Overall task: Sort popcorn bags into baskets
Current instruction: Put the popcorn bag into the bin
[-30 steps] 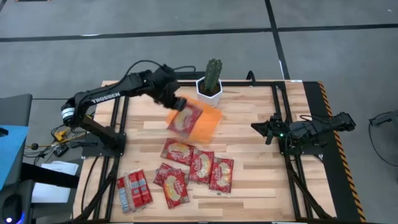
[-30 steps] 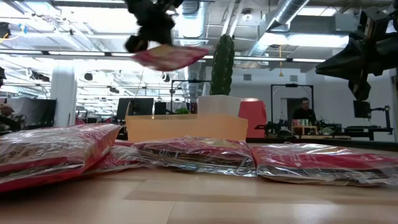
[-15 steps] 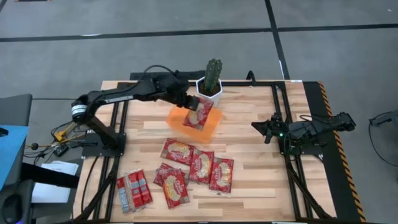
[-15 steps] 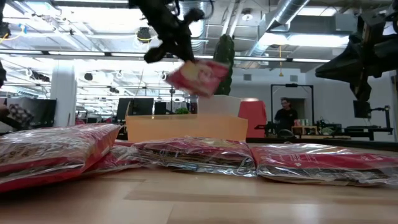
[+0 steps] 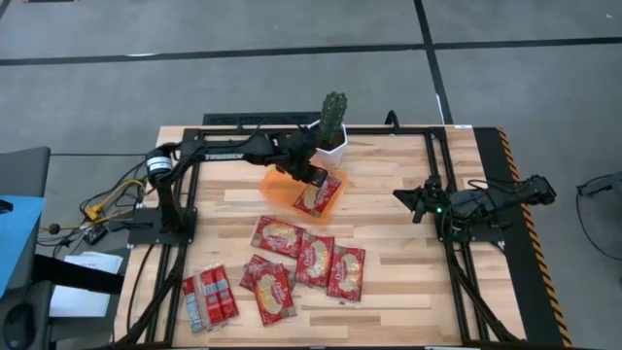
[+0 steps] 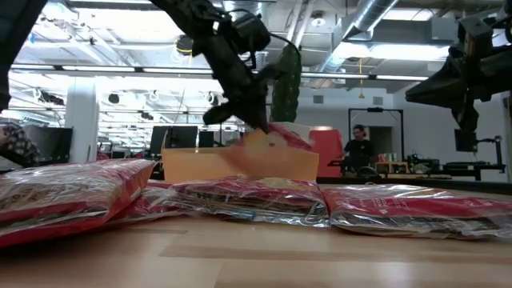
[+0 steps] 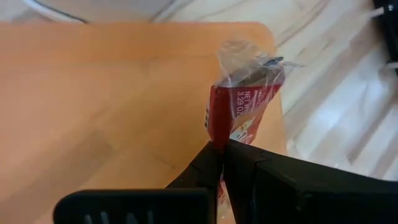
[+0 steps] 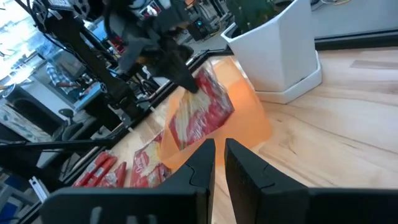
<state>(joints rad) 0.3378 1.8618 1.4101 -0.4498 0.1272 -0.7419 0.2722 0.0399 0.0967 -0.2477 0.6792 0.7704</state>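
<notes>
My left gripper [image 5: 309, 176] is low over the orange tray [image 5: 276, 185], shut on one red popcorn bag [image 5: 320, 193] with a cream oval. In the low view the bag [image 6: 280, 138] slants down behind the tray's near wall [image 6: 208, 166]. Several more red bags [image 5: 313, 259] lie flat on the table nearer the front edge. Narrow striped ones [image 5: 209, 297] lie at the front left. My right gripper [image 5: 399, 197] waits slightly open, above the table's right side, touching nothing. My left gripper pinches the bag between its two fingers at one short end [image 7: 219, 135], coming from the table's left and slanting downward. The bag sticks out beyond the fingertips [image 7: 211, 163], tilted, its clear sealed end [image 7: 250, 61] lowest, inside the tray near its right side.
A white pot with a cactus [image 5: 330, 130] stands just behind the tray, close to my left arm. Black frame rails [image 5: 439, 185] run along the table's sides. Bare wood lies between the tray and my right arm. A person [image 6: 357, 148] stands far off in the room.
My left gripper has moved right and down, from high over the tray's left side to just above the tray. The bag has stayed in its hold. It was carried nearly flat, then tipped, and now slants down into the tray.
</notes>
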